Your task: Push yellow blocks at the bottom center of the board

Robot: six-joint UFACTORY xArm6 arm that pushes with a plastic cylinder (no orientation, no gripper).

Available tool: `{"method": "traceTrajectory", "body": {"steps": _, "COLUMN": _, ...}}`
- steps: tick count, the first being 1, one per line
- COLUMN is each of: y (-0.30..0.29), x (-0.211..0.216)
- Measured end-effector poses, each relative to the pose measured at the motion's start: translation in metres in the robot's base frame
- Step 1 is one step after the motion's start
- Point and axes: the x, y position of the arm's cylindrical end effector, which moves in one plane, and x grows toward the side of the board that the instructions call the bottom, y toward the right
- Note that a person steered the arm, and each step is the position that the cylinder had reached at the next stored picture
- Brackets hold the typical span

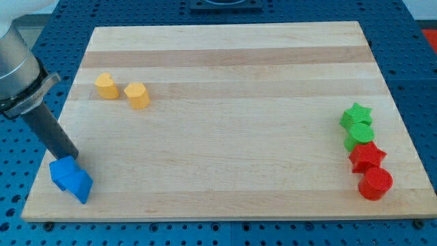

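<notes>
Pale wooden board (225, 61), blue perforated table (420, 75)

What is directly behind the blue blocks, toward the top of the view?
My tip stands right behind the blue blocks, at their top edge. Whether it touches them cannot be seen; the blocks cover the board there.

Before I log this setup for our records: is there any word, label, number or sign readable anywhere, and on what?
None: no text shows on the wooden board, the yellow blocks, the other blocks, or the rod above my tip.
</notes>
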Motion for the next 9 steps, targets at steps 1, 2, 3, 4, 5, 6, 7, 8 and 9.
{"method": "traceTrajectory", "body": {"steps": 1, "y": -0.001, "x": 0.006}}
{"method": "traceTrajectory", "body": {"steps": 2, "y": -0.014, "x": -0.046}}
{"method": "traceTrajectory", "body": {"steps": 3, "y": -0.027, "x": -0.093}}
{"method": "traceTrajectory", "body": {"steps": 4, "y": -0.02, "x": -0.146}}
{"method": "traceTrajectory", "body": {"steps": 5, "y": -0.008, "x": -0.171}}
{"method": "traceTrajectory", "body": {"steps": 6, "y": 0.033, "x": -0.16}}
{"method": "traceTrajectory", "body": {"steps": 7, "y": 0.074, "x": -0.148}}
{"method": "traceTrajectory", "body": {"steps": 8, "y": 0.117, "x": -0.128}}
{"method": "traceTrajectory", "body": {"steps": 9, "y": 0.144, "x": -0.088}}
